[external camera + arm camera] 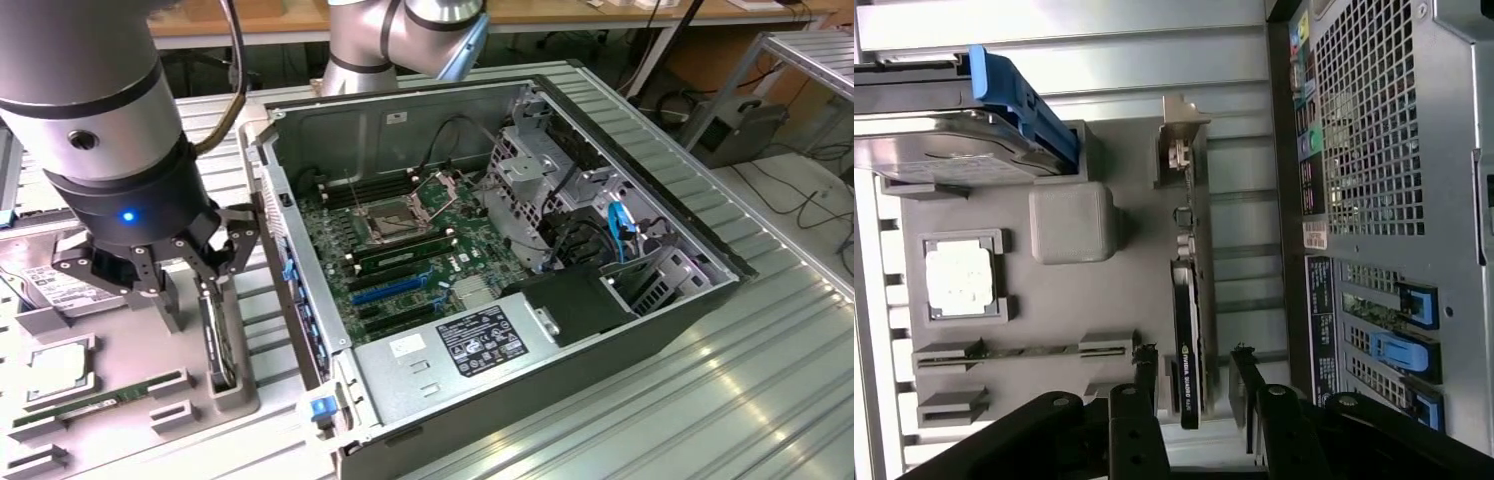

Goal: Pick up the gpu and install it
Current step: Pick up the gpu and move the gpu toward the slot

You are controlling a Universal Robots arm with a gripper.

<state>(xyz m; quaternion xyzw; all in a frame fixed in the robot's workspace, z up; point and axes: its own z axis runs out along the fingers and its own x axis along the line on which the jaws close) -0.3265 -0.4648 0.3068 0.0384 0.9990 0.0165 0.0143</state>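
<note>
Gripper [1194, 362] noted part open, one finger on each side of the gpu [1187, 330], nothing grasped. The gpu is seen standing on its long edge in a slot along the grey tray [1124, 290] border nearest the computer case [1384, 200]. Its long axis is laid parallel to the case's rear panel, silver bracket at the end nearer the hard drive [944, 150]. A narrow strip of ribbed table [1244, 200] is left open between tray edge and case.
</note>
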